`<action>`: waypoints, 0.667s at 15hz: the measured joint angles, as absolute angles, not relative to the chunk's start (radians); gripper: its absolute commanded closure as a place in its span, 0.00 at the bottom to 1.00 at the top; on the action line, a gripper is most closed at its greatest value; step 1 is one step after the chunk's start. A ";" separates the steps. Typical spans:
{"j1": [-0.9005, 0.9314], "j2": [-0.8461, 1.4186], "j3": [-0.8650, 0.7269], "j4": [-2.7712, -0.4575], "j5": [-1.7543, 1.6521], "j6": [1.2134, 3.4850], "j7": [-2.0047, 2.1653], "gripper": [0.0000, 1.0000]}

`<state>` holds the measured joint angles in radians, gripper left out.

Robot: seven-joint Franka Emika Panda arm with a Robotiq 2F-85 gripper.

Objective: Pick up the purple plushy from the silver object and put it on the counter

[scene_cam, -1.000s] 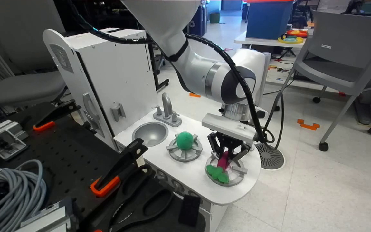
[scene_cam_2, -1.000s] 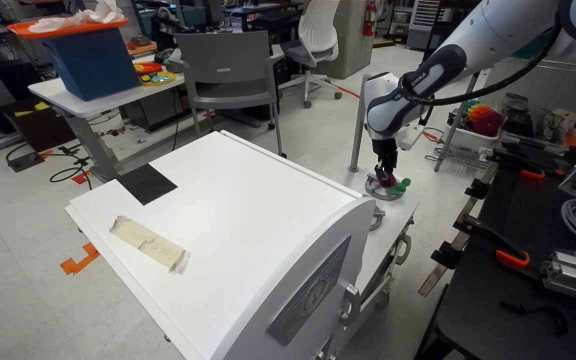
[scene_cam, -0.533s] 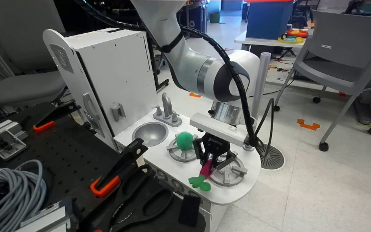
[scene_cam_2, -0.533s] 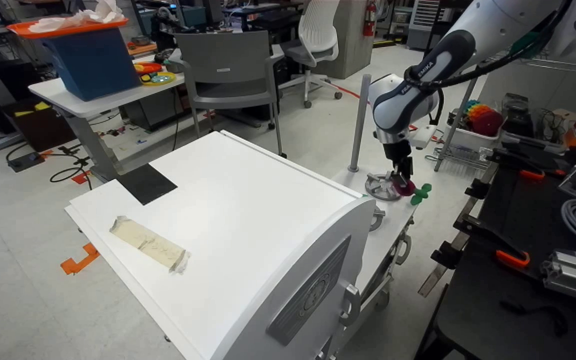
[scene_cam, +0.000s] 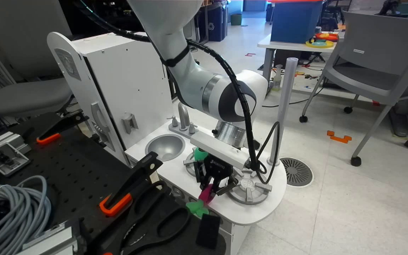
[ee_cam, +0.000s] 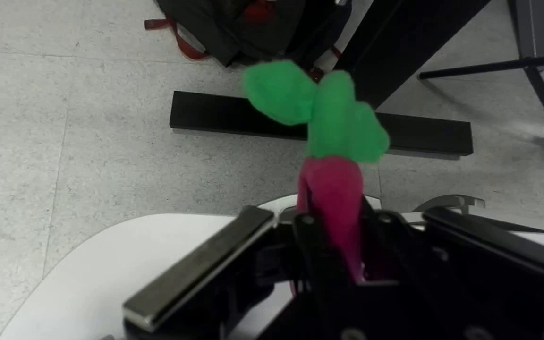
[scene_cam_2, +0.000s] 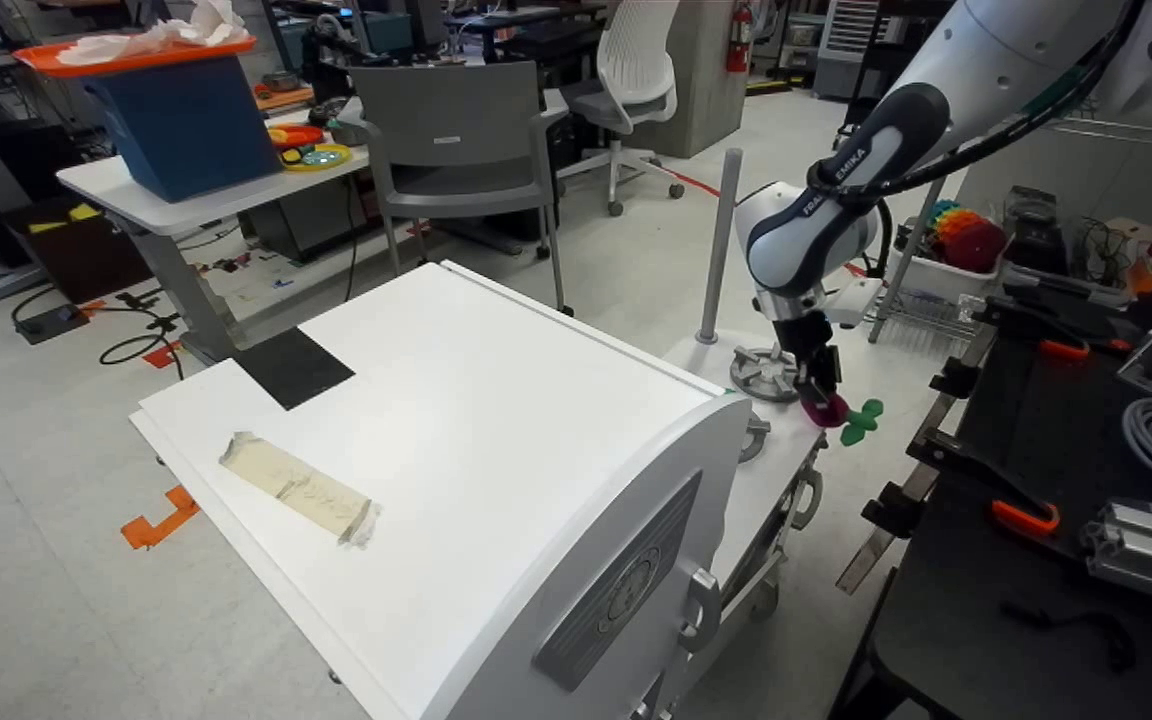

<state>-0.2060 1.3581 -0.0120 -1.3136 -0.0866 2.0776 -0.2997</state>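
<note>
The purple plushy, magenta with green leaves, shows in both exterior views (scene_cam: 207, 194) (scene_cam_2: 823, 412) and in the wrist view (ee_cam: 335, 182). My gripper (scene_cam: 212, 187) is shut on its magenta body; the fingers also show in the wrist view (ee_cam: 346, 218). The plushy is at the front edge of the white counter (scene_cam: 239, 214), its leaves sticking out past the edge. I cannot tell whether it touches the counter. The silver object, a round grey burner with spokes (scene_cam: 248, 191), stands bare behind it, also visible in an exterior view (scene_cam_2: 764, 375).
A green ball (scene_cam: 200, 154) sits on a second grey burner (scene_cam: 190, 166), partly hidden by my gripper. The sink (scene_cam: 165, 147) and faucet (scene_cam: 183, 116) are near the tall white cabinet (scene_cam: 133, 88). A grey post (scene_cam: 286, 106) rises at the counter's back. A black table with scissors (scene_cam: 174, 226) stands close in front.
My gripper has carried the plushy off the round grey burner and toward the counter's front edge, nearer the black table. The burner it was on is now uncovered.
</note>
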 measured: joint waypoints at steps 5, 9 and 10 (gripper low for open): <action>-0.181 1.396 -0.004 -1.249 -0.087 2.062 -0.279 0.60; -0.171 1.439 -0.004 -1.155 -0.087 2.039 -0.256 0.38; -0.172 1.450 -0.004 -1.134 -0.087 2.032 -0.250 0.31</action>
